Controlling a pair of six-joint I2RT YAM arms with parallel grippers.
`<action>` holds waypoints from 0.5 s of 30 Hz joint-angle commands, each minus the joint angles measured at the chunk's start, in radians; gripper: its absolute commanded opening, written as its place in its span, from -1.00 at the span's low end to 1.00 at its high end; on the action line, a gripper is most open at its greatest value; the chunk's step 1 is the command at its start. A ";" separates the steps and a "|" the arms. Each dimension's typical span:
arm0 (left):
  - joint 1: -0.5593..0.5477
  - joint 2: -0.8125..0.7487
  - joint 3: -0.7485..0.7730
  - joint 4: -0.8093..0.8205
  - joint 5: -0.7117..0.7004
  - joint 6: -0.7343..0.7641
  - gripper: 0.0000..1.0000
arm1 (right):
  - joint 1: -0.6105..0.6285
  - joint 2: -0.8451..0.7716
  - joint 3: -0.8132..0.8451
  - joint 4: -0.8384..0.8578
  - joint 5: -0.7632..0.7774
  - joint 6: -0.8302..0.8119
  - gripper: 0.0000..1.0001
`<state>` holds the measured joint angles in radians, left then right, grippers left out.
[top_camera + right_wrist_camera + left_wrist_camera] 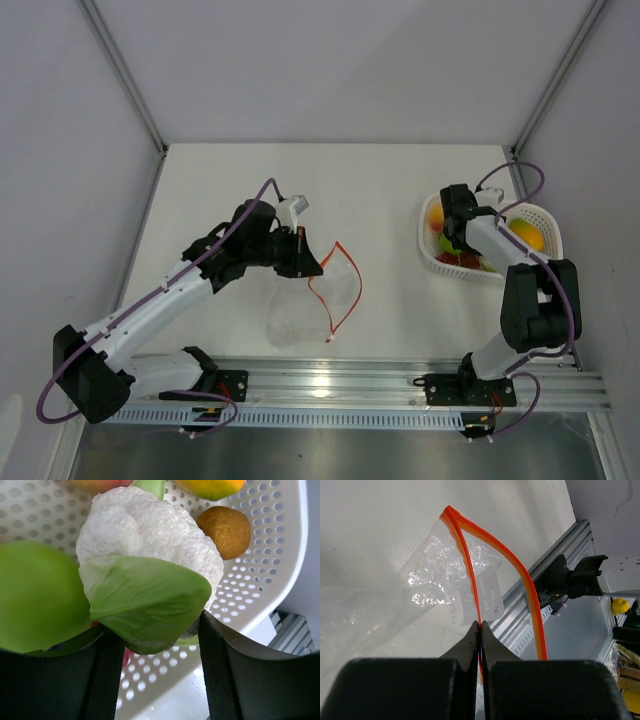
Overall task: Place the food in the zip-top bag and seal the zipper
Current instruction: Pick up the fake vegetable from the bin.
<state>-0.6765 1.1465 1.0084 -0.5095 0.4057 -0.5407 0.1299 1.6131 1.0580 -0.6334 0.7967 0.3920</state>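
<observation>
One white table (400,180) carried the whole scene, with a metal rail (350,380) along its near edge. Two arms were bolted to that rail. The left arm (170,295) reached toward the middle of the table, and the right arm (530,300) bent over the far right side.

Beneath the right arm sat a white perforated basket (545,215), which held the food (527,235).

The zip-top bag (435,575), clear and crinkled, hung at the left arm's tip near the table's middle, well apart from the basket. Its mouth gaped, and the red-orange zipper (520,575) split into two strips that met at the far corner.

The left gripper (480,625) had its jaws pressed together, pinching one of those strips. The other strip curved free beside it.

Inside the basket, the right gripper (156,625) stood with its jaws spread on either side of a whitish cauliflower (150,535). Its green leaf filled the gap between the fingers (105,680). Whether they squeezed it or merely stood against it could not be told.

A green fruit (40,600) lay touching the cauliflower's side. A brown ball (225,527) and an orange-yellow fruit (210,486) rested farther in.
</observation>
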 commanded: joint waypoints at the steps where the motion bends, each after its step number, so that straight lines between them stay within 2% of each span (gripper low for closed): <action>1: -0.006 -0.025 -0.016 0.026 0.024 -0.001 -0.99 | 0.049 -0.128 0.072 -0.063 0.073 0.031 -1.00; 6: -0.008 -0.022 -0.007 0.025 0.018 0.002 -0.99 | 0.088 -0.243 0.114 -0.144 0.009 0.019 -1.00; 9: -0.008 -0.007 0.005 0.022 0.013 0.008 -0.99 | 0.088 -0.320 0.148 -0.179 -0.098 0.021 -1.00; 13: -0.006 0.016 0.036 0.023 -0.002 0.016 -0.99 | 0.091 -0.430 0.165 -0.181 -0.374 0.042 -1.00; 14: -0.006 0.022 0.041 0.023 -0.011 0.021 -0.99 | 0.091 -0.450 0.162 -0.180 -0.530 0.057 -1.00; 15: -0.006 0.031 0.045 0.022 -0.015 0.022 -0.99 | 0.089 -0.491 0.155 -0.167 -0.607 0.088 -1.00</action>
<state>-0.6765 1.1587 1.0050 -0.5079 0.4015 -0.5392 0.2165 1.1976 1.1782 -0.7971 0.4919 0.4191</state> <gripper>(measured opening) 0.005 0.551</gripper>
